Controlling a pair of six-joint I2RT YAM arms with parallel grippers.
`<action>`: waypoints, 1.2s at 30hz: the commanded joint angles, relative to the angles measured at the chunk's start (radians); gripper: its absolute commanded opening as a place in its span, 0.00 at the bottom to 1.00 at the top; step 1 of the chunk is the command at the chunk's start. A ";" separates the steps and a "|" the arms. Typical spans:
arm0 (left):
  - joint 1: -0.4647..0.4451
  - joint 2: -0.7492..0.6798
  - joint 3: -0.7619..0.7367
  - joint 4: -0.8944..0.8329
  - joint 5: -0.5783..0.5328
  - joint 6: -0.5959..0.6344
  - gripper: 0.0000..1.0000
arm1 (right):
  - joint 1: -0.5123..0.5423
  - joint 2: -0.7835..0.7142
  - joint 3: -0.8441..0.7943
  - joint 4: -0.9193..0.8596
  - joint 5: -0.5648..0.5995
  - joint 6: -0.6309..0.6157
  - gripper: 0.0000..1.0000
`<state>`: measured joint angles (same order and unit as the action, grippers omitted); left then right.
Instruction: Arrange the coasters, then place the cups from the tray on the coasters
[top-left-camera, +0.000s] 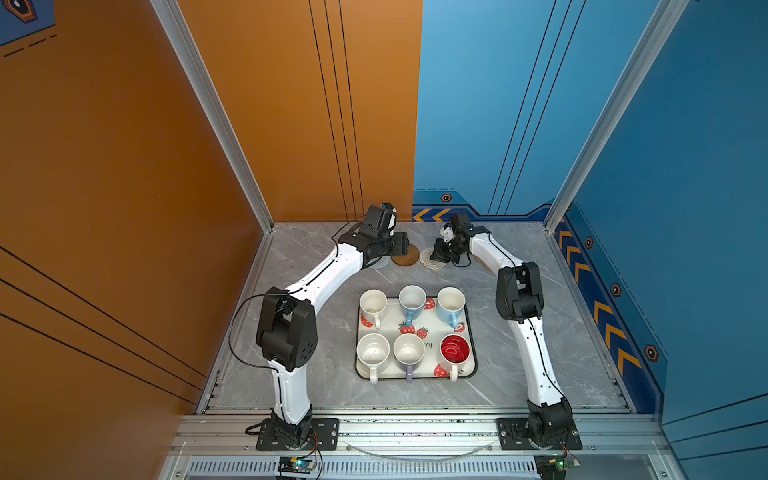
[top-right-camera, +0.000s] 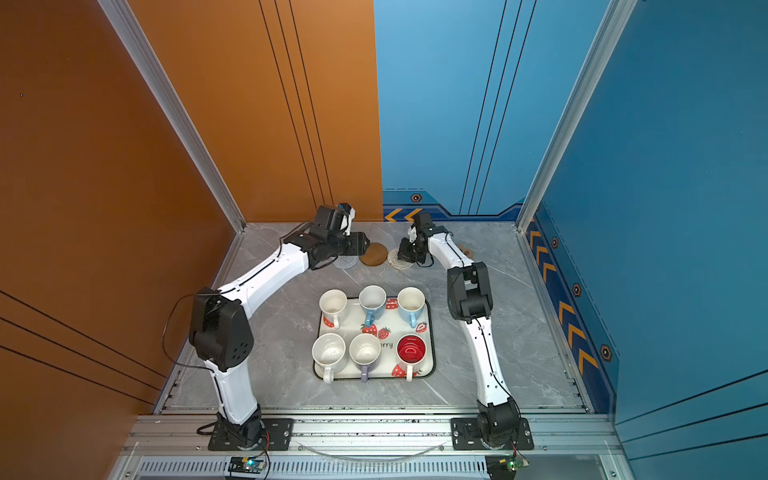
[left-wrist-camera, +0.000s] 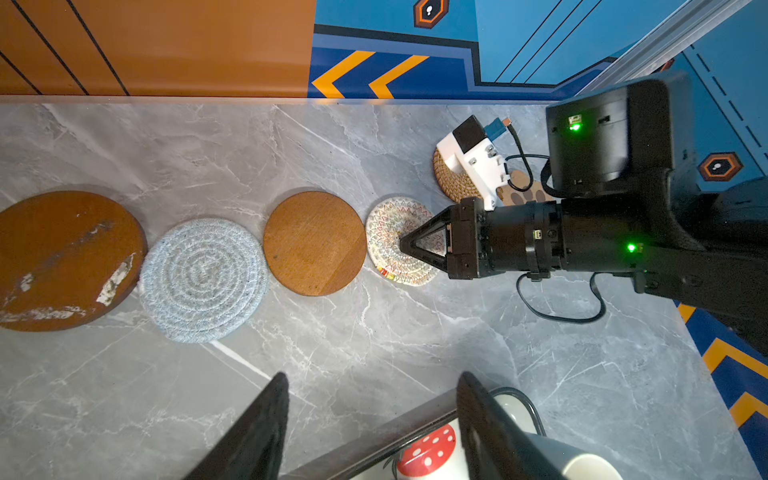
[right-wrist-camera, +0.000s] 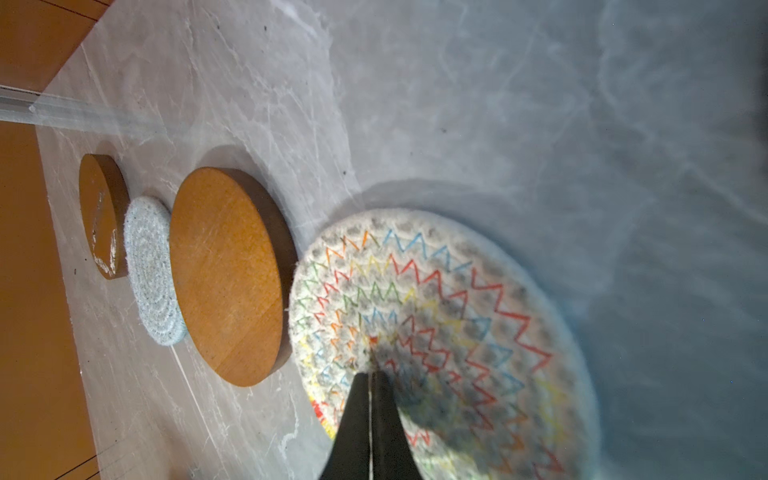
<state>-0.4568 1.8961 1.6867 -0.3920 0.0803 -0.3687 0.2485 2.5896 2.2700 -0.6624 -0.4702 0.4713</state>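
Several coasters lie in a row near the back wall: a worn brown disc (left-wrist-camera: 66, 259), a grey woven one (left-wrist-camera: 203, 280), a smooth brown disc (left-wrist-camera: 314, 243) and a cream woven one with coloured zigzags (left-wrist-camera: 388, 226). A rattan round (left-wrist-camera: 451, 183) and a paw-print coaster (left-wrist-camera: 519, 193) lie partly under the right arm. My right gripper (right-wrist-camera: 370, 376) is shut, its tip pressing on the cream coaster (right-wrist-camera: 457, 299). My left gripper (left-wrist-camera: 372, 376) hangs open and empty between the row and the tray (top-left-camera: 432, 328). Several cups stand on the tray, among them a red-lined one (top-left-camera: 454, 350).
The back wall (top-left-camera: 374, 166) stands close behind the coaster row. The right arm's cable (left-wrist-camera: 557, 311) loops over the marble table (top-left-camera: 316, 332). The two arms' elbows (top-left-camera: 286, 328) (top-left-camera: 519, 295) flank the tray.
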 joint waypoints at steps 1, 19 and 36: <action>0.009 -0.039 -0.015 0.013 0.009 -0.015 0.65 | -0.015 0.067 0.022 -0.032 0.042 0.015 0.00; 0.007 -0.060 -0.034 0.037 0.016 -0.030 0.65 | -0.016 -0.011 0.080 -0.019 -0.034 0.044 0.04; 0.019 -0.177 -0.151 0.194 0.064 -0.078 0.65 | -0.132 -0.019 0.215 -0.008 0.003 0.073 0.06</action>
<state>-0.4530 1.7641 1.5646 -0.2516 0.1257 -0.4324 0.1463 2.5694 2.4504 -0.6636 -0.5114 0.5243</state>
